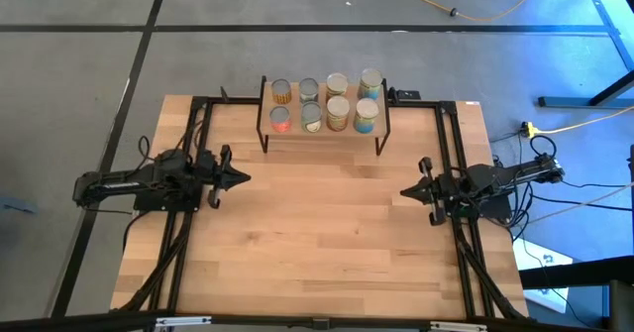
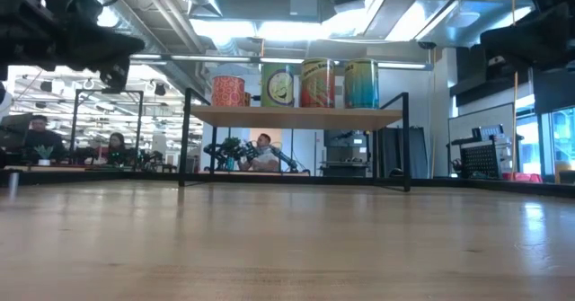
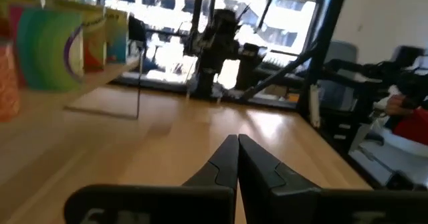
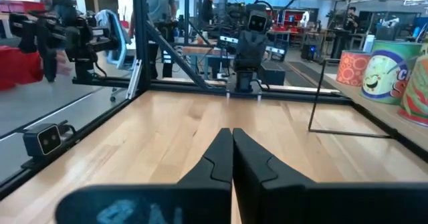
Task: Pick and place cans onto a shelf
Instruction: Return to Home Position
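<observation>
Left jaws pressed together, empty, over tabletop point(image 1: 327, 233); right jaws likewise, facing them. Eight cans point(image 1: 338, 113), seemingly two rows, on shelf point(image 2: 296, 117), off to side of both jaws, well apart.

Shelf point(image 2: 296, 116): light wood plank top, black wire legs. Cans point(image 1: 338, 85): silver tops; front labels, 9 to 3 o'clock: orange-red, green, orange with green, teal with yellow. Bench point(image 1: 327, 238): pale striped wood planks. Left hand point(image 1: 238, 179) and right hand point(image 1: 408, 190): black
</observation>
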